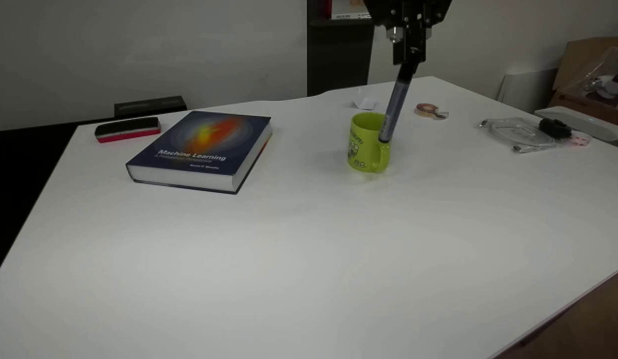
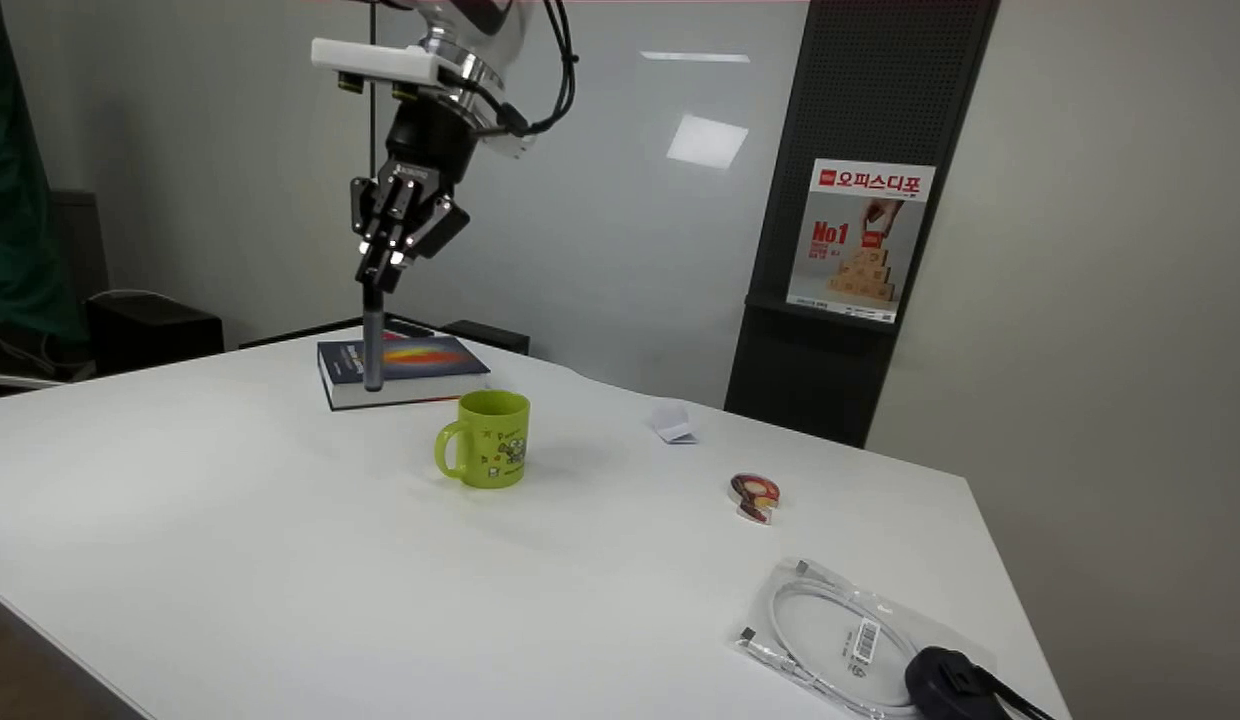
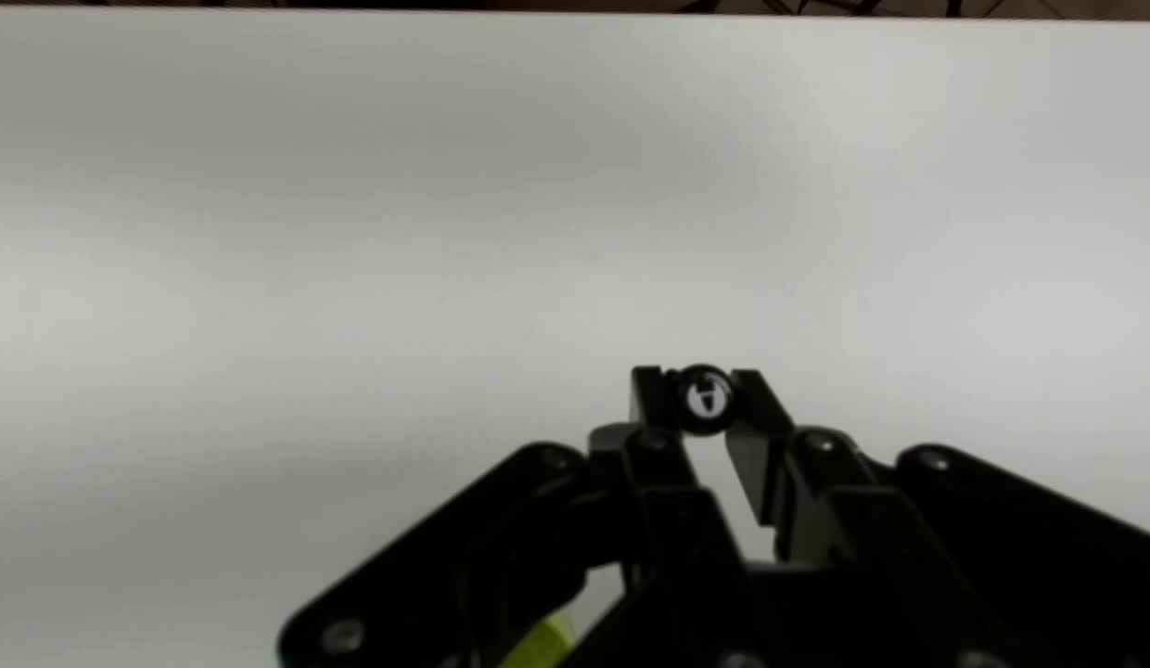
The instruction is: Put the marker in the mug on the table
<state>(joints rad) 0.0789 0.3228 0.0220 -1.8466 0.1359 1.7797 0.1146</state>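
Note:
The dark grey-black marker (image 1: 394,107) hangs from my gripper (image 1: 408,62), near upright in an exterior view (image 2: 373,345) and tilted in an exterior view where it overlaps the mug's handle side. My gripper (image 2: 378,283) is shut on the marker's upper end. In the wrist view the marker (image 3: 707,399) shows end-on between the fingertips. The lime-green mug (image 1: 365,144) stands upright on the white table (image 1: 289,259). In an exterior view the mug (image 2: 496,440) is apart from the marker, which is on its handle side. Only a sliver of the mug (image 3: 543,642) shows in the wrist view, behind the fingers.
A thick blue book (image 1: 199,147) lies near the mug, with a black and red case (image 1: 128,130) beyond it. A folded white paper (image 2: 672,422), a small tape roll (image 2: 755,495) and a bagged white cable (image 2: 850,630) with a black object (image 2: 950,685) lie on the table's other side.

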